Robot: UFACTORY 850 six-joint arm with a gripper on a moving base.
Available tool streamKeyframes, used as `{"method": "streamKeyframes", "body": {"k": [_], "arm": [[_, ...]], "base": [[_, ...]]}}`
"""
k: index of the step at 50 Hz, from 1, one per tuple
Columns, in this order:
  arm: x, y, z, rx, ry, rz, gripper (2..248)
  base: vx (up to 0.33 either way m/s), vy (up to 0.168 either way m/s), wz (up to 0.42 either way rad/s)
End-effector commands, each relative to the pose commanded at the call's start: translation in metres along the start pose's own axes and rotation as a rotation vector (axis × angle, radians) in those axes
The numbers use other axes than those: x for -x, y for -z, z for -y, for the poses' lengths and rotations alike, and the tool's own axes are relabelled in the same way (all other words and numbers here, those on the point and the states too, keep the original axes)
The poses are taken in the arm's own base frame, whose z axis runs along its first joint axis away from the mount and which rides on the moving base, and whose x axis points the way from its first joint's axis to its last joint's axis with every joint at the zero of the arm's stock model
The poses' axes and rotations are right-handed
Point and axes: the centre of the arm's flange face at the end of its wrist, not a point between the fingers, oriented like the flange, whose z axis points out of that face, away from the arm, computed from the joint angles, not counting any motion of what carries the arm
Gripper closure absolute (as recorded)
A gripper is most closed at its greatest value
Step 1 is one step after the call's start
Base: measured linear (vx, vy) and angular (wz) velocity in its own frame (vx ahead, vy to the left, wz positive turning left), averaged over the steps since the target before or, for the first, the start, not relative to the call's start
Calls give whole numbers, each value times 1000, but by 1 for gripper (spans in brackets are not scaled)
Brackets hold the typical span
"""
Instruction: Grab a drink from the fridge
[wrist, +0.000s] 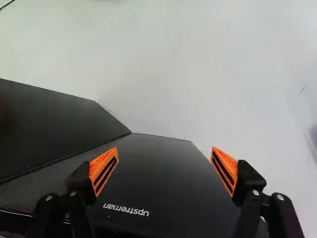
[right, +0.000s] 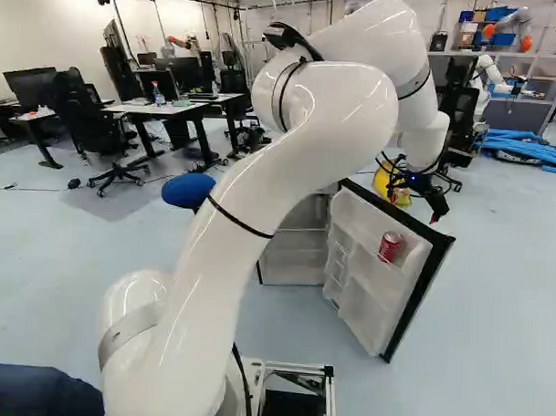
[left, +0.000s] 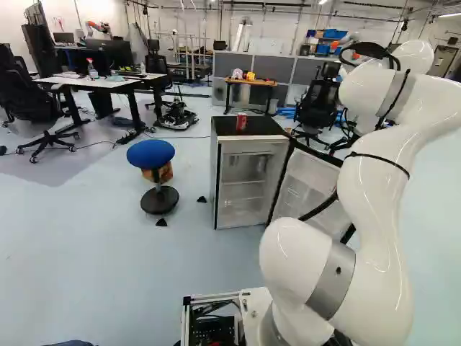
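"Checking the gripper [wrist: 165, 151] first. State?"

"Fingers wide apart, nothing between the pads [wrist: 103, 171]. Wrist view shows dark panels [wrist: 163, 178] under them, probably the fridge's outer shell, with pale floor [wrist: 173, 74] ahead."

"Where is the drink?"

"Two candidates. Red can [right: 390, 247] in the upper part of the open door [right: 371, 302], right base view. Second can [left: 241, 121] upright on top of the fridge [left: 266, 126], left base view. Going by the task wording, I'd take the one in the door."

"Position relative to that?"

"Gripper hangs on the outer side of the door, away from the can. Judged step: approach, grasp still to be made. Next move should carry it clear over the door's edge, then line up on the inner side."

"Handling notes?"

"If full: fairly heavy for its size, stiff under pressure. If empty: light, thin-walled, easily dented. Contents can't be told from here. Smooth metal either way — likely slippery, more so if damp."

"Grasp point?"

"Around the upper body, just below the rim, one pad on each side. Close evenly, moderate force, then lift straight out before drawing back."

"Risks?"

"Knocking the door — it could swing and shift the can. Also, a finger could catch the shelf wall."
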Motion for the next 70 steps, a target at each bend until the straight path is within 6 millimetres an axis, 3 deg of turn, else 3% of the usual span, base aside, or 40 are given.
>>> {"method": "streamKeyframes", "body": {"k": [70], "arm": [[50, 21, 8, -1, 12, 69, 3]], "base": [[0, 0, 0]]}}
